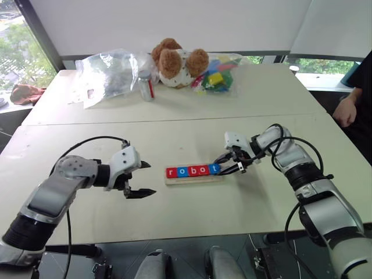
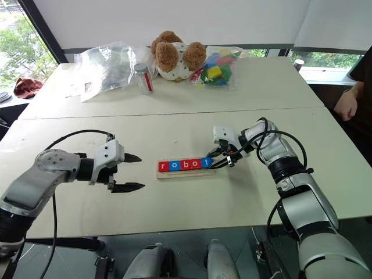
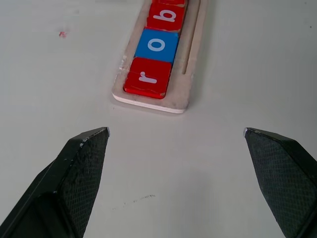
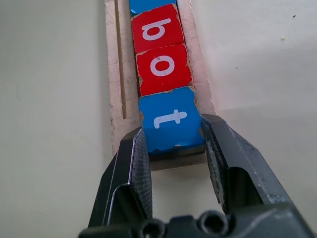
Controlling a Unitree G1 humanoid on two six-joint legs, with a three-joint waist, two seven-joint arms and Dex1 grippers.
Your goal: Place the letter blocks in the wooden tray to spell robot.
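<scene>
I see the wooden tray (image 1: 195, 177) mid-table (image 1: 174, 116), toward the near edge, holding five letter blocks (image 1: 193, 171) reading "robot". My right gripper (image 4: 173, 144) pinches the blue t block (image 4: 171, 120) at the tray's end. My left gripper (image 1: 141, 179) hangs spread wide, touching nothing.

1. Wooden tray (image 3: 176, 101): we lose its far end past the left wrist view's edge, along with the last two letter blocks (image 3: 157, 45).
2. Person's hand (image 1: 347, 111): arm cut by the frame edge.
3. Bagged toy blocks (image 2: 216, 68): shapes unclear to us.
</scene>
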